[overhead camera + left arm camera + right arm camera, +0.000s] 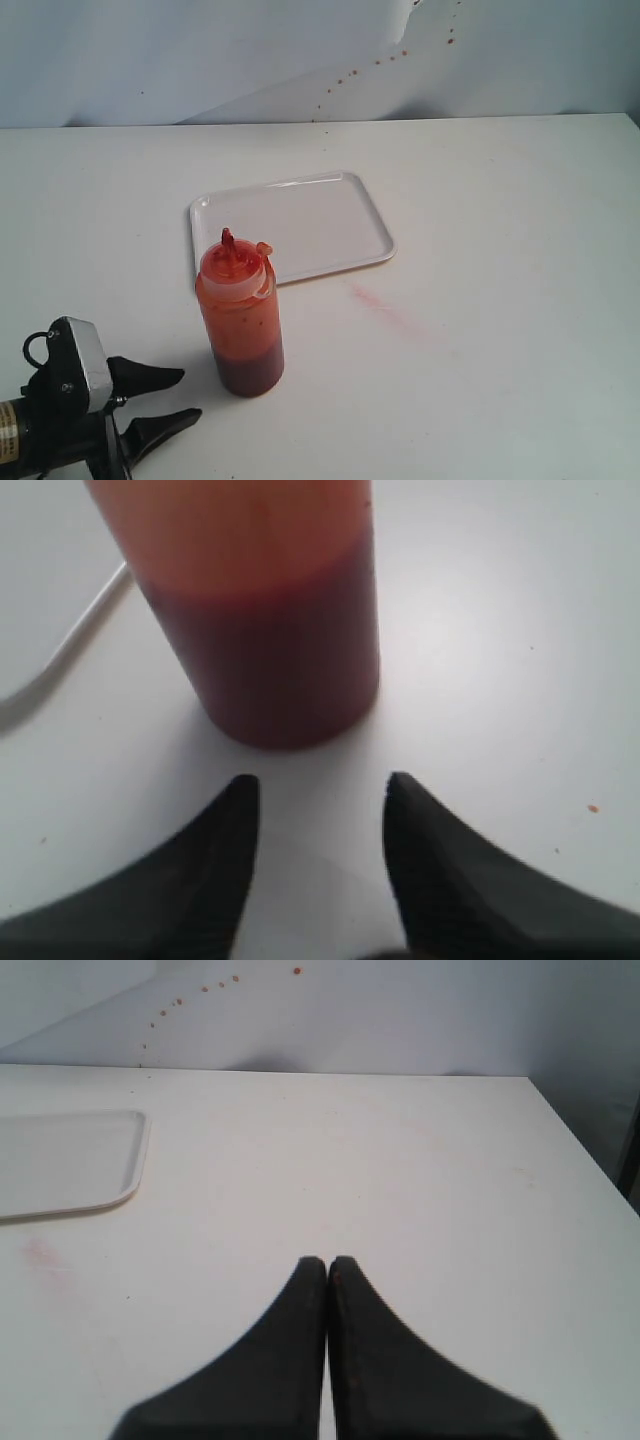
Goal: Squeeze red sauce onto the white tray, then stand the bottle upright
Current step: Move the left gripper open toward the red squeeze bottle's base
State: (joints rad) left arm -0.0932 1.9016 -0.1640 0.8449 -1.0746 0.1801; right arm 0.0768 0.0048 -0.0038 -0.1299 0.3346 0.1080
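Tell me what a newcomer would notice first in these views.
The red-orange bottle stands upright on the table, before the near corner of the white tray. The left gripper, open, sits just short of the bottle's base, and a faint pink smear marks the table in front of the tray.

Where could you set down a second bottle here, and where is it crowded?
Free: the table right of the white tray and bottle, past the faint pink smear; also the strip behind the tray. Crowded: near left, where the open left gripper sits close to the bottle at the tray's front edge.
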